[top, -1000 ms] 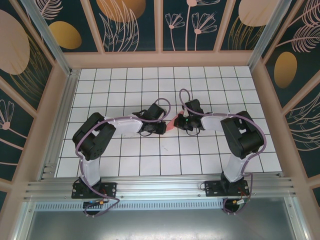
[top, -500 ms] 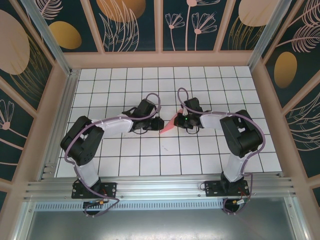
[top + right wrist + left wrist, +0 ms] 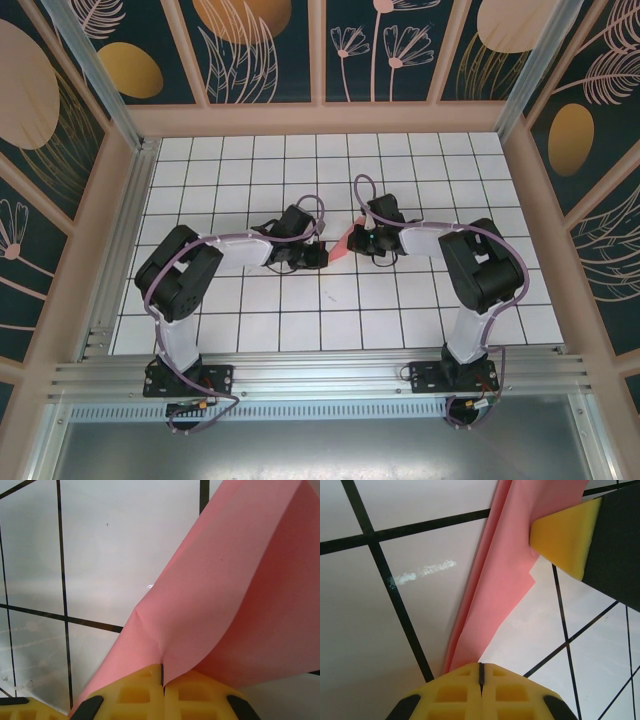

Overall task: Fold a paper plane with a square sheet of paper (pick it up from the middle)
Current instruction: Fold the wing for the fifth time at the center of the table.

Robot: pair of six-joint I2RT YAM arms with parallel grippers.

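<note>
The pink-red sheet of paper (image 3: pixel 341 244), folded into a narrow pointed shape, hangs just above the table between my two grippers. My left gripper (image 3: pixel 320 253) is at its left end. In the left wrist view the paper (image 3: pixel 505 580) tapers down into my left gripper (image 3: pixel 481 667), whose yellow pads are shut with the tip pinched at their seam. My right gripper (image 3: pixel 358 243) holds the other end. In the right wrist view its jaws (image 3: pixel 162 672) are shut on a creased edge of the paper (image 3: pixel 225 590). In the left wrist view one right finger (image 3: pixel 565 540) presses the paper from the upper right.
The white tiled table (image 3: pixel 300 320) with black grid lines is boxed in by wooden rails and patterned walls (image 3: pixel 320 50). A faint white scuff (image 3: pixel 422 572) marks a tile beside the paper. Both arm bases sit on the metal rail (image 3: pixel 320 375) at the near edge.
My left gripper drew back to the left, then came in to the paper's left tip and shut on it. The right gripper kept its hold and barely moved.
</note>
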